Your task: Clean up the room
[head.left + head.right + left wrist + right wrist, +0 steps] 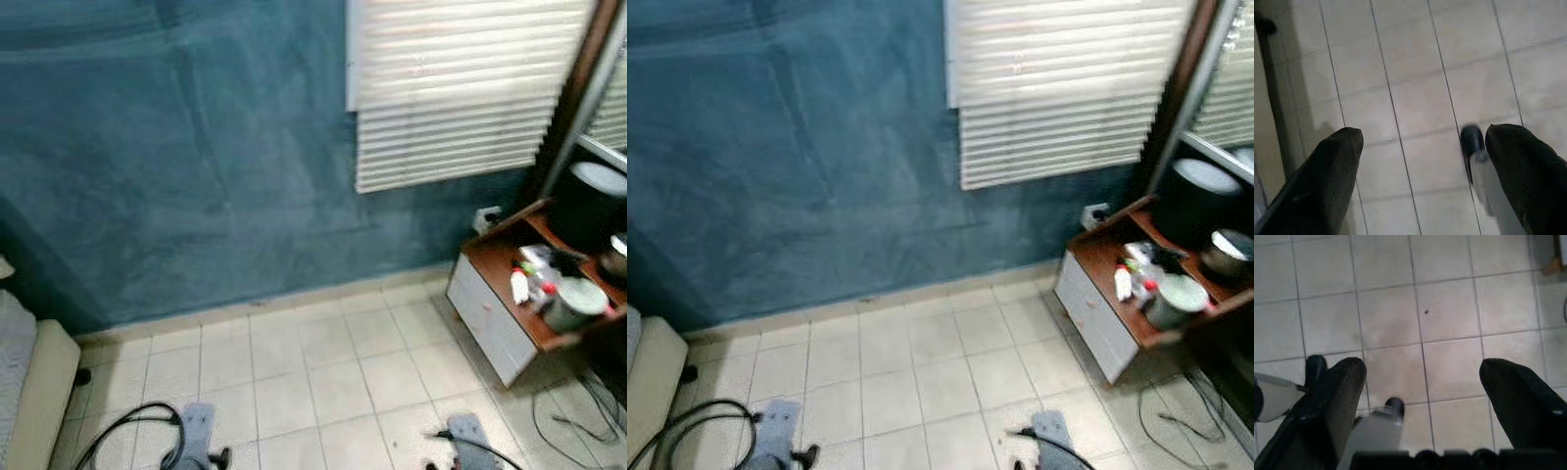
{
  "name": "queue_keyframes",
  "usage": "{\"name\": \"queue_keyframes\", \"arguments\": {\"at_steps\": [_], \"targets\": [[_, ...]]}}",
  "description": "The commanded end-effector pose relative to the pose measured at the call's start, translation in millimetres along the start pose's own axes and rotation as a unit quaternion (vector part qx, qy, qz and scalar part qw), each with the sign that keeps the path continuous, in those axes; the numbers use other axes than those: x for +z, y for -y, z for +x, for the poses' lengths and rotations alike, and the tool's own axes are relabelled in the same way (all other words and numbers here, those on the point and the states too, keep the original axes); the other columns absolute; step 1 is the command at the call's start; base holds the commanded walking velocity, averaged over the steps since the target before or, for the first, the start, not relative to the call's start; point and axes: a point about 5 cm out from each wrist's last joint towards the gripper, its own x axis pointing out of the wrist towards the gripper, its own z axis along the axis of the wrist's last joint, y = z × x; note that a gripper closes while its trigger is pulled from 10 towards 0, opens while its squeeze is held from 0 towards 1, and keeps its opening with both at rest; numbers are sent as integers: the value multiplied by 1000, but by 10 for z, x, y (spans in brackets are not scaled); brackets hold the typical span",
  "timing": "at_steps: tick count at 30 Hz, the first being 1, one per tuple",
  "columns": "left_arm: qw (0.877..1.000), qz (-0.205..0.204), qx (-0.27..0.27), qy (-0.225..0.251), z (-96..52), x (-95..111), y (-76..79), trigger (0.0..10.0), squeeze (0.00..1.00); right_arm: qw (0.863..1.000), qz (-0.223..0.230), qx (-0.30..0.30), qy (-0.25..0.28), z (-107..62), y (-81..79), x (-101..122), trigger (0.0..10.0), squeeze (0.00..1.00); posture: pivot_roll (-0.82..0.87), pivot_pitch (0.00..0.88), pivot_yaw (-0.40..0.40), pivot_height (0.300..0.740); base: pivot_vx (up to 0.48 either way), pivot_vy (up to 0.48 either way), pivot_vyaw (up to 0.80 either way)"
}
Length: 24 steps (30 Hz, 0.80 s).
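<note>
Left eye view: pale tiled floor (323, 372) lies open across the lower centre, bounded by the blue wall (176, 166) above. A cluttered wooden cabinet (509, 313) juts in at right; a mattress edge (34, 392) at lower left. Left gripper (1420, 166) and right gripper (1420, 396) both gape wide over bare tiles.

Wall (176, 166): mottled blue-teal. Blinds (451, 88): white, horiz. slats. Floor (333, 382): off-white tiles, grey grout. Cabinet (490, 318): white front, reddish-brown top. Cables (127, 431): black.
</note>
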Motion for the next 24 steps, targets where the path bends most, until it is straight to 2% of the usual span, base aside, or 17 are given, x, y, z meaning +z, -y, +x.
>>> {"name": "queue_keyframes", "arguments": {"at_steps": [1, 13, 24], "targets": [[977, 181, -97, 61, 4, 399, 366, 10000, 0, 999, -26, -41, -5, -22, 170, 4, 10000, 0, -242, 0, 110, 740, 480, 0, 0], [977, 175, -105, 58, -1, 336, 404, 10000, 0, 999, -24, -46, -11, -36, 208, -68, 10000, 0, -256, 0, 111, 740, 480, 0, 0], [977, 170, -124, 45, -25, 142, 560, 10000, 0, 998, -19, -53, -26, -96, 351, -290, 10000, 0, -273, 0, 121, 740, 480, 0, 0]]}}
